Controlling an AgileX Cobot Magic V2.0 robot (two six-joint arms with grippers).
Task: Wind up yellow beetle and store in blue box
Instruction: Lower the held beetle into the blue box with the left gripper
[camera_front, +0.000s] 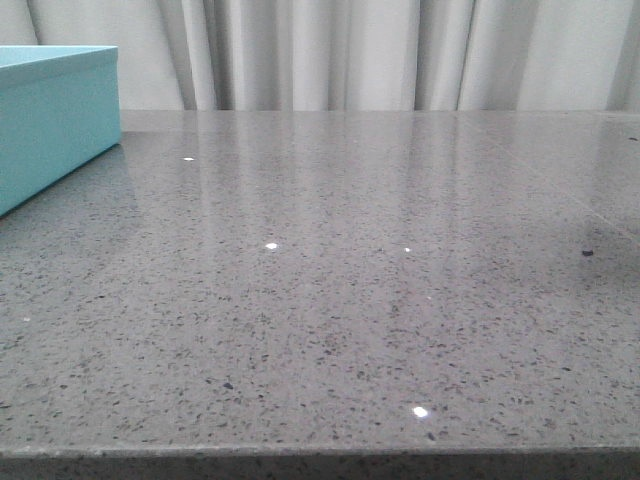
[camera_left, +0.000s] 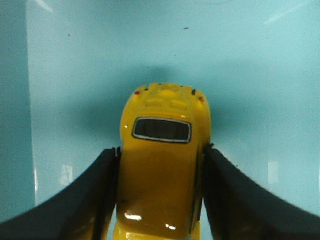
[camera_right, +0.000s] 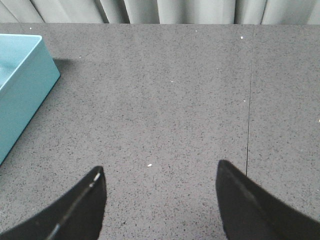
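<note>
Currently your left gripper is pinched on the flanks of the small glossy yellow toy beetle car, holding it over the pale turquoise floor of the large rectangular blue box, presumably so that it can be released inside. Your right gripper hangs with its black fingers spread and empty above the speckled grey stone table, well apart from the box, likely to keep the storing path free.

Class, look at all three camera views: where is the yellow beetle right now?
Only the left wrist view shows it: the yellow beetle sits clamped between the left gripper fingers, over the blue box's turquoise interior.
</note>
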